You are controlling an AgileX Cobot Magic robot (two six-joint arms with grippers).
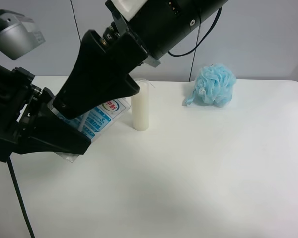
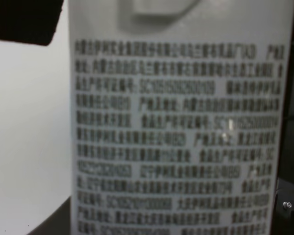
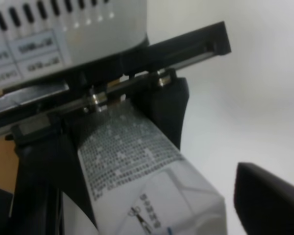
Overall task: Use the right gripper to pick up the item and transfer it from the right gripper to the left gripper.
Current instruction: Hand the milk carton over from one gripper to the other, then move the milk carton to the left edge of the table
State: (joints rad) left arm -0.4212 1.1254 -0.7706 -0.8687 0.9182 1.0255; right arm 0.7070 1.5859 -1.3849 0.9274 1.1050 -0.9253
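The item, a white carton (image 1: 100, 120) with blue panels and fine print, hangs above the table between both grippers. The left gripper (image 1: 72, 141), with the silver-grey box (image 1: 17, 32), is the arm at the exterior high view's left and is shut on the carton's lower end. The right gripper (image 1: 92, 106), with the white block, reaches down from the top over the carton's upper end. In the right wrist view the carton (image 3: 137, 166) sits between the left gripper's fingers (image 3: 161, 110). The right gripper's finger (image 3: 267, 200) stands off it with a gap. The carton's print (image 2: 171, 137) fills the left wrist view.
A tall cream candle (image 1: 140, 105) stands upright on the white table (image 1: 198, 168), just right of the carton. A fluffy light-blue bath sponge (image 1: 214, 85) lies at the back right. A black cable (image 1: 17, 198) hangs at the left.
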